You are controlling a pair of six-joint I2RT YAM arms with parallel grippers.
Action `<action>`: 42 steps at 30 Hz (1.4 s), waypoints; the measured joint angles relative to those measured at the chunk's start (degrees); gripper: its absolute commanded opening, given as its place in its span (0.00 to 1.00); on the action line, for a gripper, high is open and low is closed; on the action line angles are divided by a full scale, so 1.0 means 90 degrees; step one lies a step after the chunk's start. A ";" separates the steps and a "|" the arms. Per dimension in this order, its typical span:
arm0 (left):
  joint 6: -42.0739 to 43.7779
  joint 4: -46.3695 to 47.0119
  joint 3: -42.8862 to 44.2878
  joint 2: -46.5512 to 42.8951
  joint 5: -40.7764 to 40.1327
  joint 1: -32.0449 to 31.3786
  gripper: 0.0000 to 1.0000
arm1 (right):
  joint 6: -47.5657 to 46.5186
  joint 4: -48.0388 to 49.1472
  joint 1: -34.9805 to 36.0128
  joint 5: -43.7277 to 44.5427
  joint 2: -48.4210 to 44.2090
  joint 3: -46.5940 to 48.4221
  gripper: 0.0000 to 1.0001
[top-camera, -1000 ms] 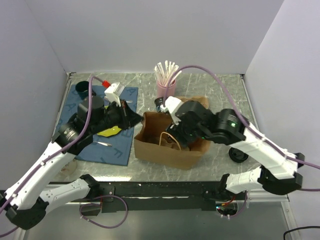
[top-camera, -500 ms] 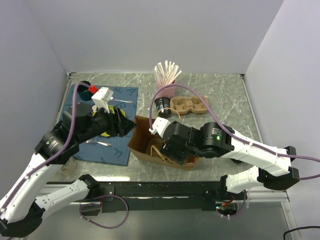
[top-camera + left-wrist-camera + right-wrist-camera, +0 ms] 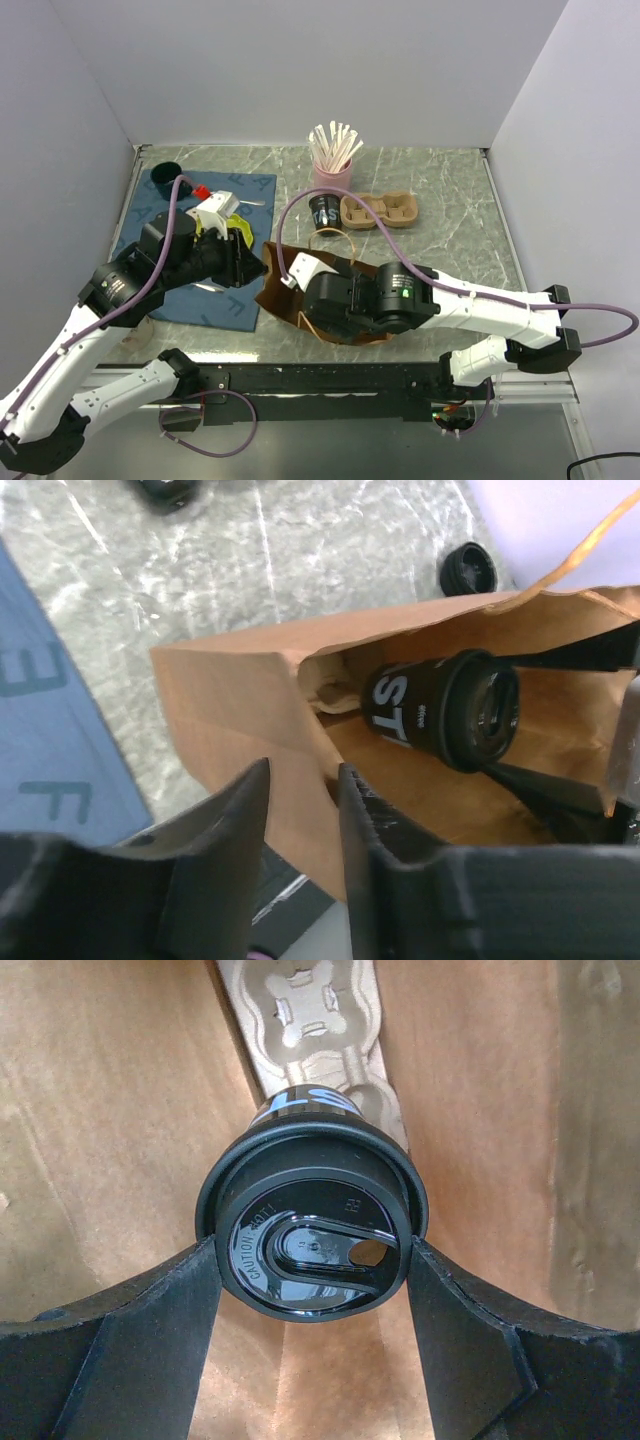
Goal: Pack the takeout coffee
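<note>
The brown paper bag (image 3: 272, 296) lies tipped near the table's front, its mouth toward my right arm. Inside it is a black takeout coffee cup (image 3: 440, 710) with a black lid (image 3: 312, 1235). My right gripper (image 3: 312, 1252) is shut on the cup, one finger pressing each side of the lid. It is hidden inside the bag in the top view. My left gripper (image 3: 300, 780) is open, its fingers straddling the bag's (image 3: 230, 695) paper wall at the mouth with a gap still showing. A second black cup (image 3: 323, 212) stands behind the bag.
A cardboard cup carrier (image 3: 385, 210) and a pink cup of wooden stirrers (image 3: 332, 165) stand at the back. A blue mat (image 3: 250, 190) lies on the left, with a dark green cup (image 3: 165, 168) at its far corner. A loose lid (image 3: 467, 568) lies on the marble. Beyond the held cup, a pale moulded piece (image 3: 310, 1010) lies inside the bag.
The bag has slid toward the near left and tipped. My right arm followed it left with the cup inside. My left gripper opened from shut and now straddles the bag's edge.
</note>
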 measured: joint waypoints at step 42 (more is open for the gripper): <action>0.0614 0.1122 -0.0770 -0.0279 0.0515 -0.0002 0.63 | 0.0306 0.1015 -0.0270 0.1372 -0.1234 -0.2203 0.45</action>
